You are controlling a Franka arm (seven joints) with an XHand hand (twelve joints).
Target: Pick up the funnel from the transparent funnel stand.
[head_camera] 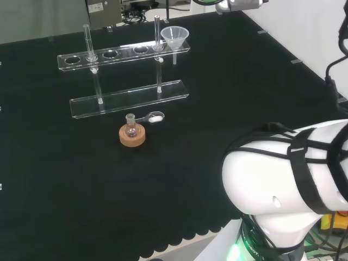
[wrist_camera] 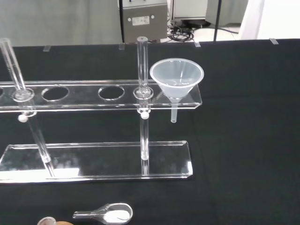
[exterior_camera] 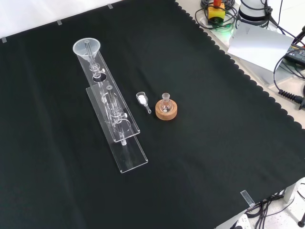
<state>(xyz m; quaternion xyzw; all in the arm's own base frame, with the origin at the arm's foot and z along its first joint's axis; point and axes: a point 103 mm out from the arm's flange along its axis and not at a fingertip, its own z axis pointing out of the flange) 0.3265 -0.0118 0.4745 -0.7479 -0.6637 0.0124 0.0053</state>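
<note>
I see the funnel seated in the end hole of the transparent funnel stand, at the right end of its upper plate in the head view, with its stem hanging below that plate. I cannot tell whether the robot hand is open or closed, so I treat the grasp as not yet begun.

On the worktop in front of the stand sit a small flask on a cork ring and a glass scoop holding white powder.

My worry is the stand itself: it looks light and stands on two thin posts, and one post rises just beside the funnel's rim. Fingers catching that post or the plate could tip the whole rack. Lifting at an angle could jam the stem in the hole and drag the stand along.
</note>
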